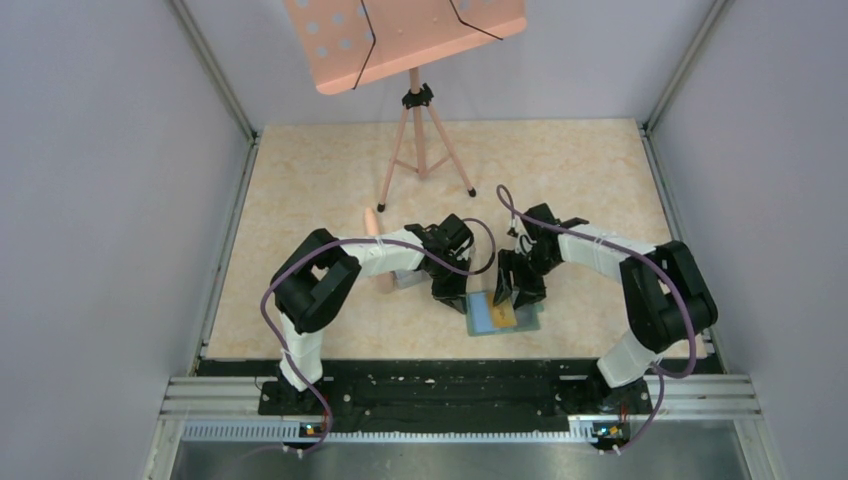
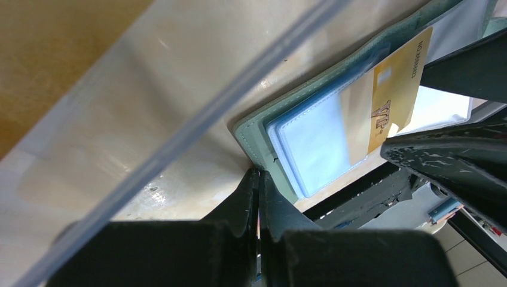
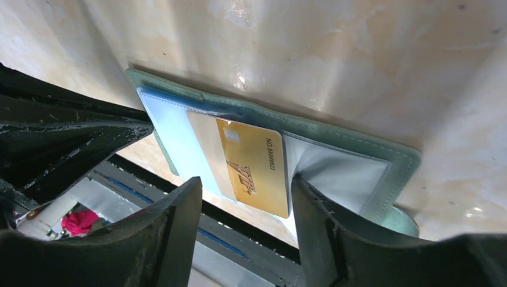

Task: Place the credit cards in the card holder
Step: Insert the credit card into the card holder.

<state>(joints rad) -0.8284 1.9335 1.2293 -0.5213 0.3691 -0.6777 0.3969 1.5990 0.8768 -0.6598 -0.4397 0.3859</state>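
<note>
Plain pale lilac-grey walls point(image 1: 100, 200) on three sides, metal corner posts point(image 1: 213, 70), beige marbled surface point(image 1: 580, 170) in soft even light, pink perforated music stand point(image 1: 420, 35) on a tripod toward the far edge, black base plate point(image 1: 450, 390) and ribbed aluminium rail point(image 1: 450, 432) along the near edge

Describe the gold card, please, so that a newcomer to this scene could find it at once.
At the near edge of the beige table lies an open sage-green card holder. On its middle rests the credit card, partly under a sleeve. It alone is gold with VIP lettering; the sleeves beside it are pale blue.
</note>
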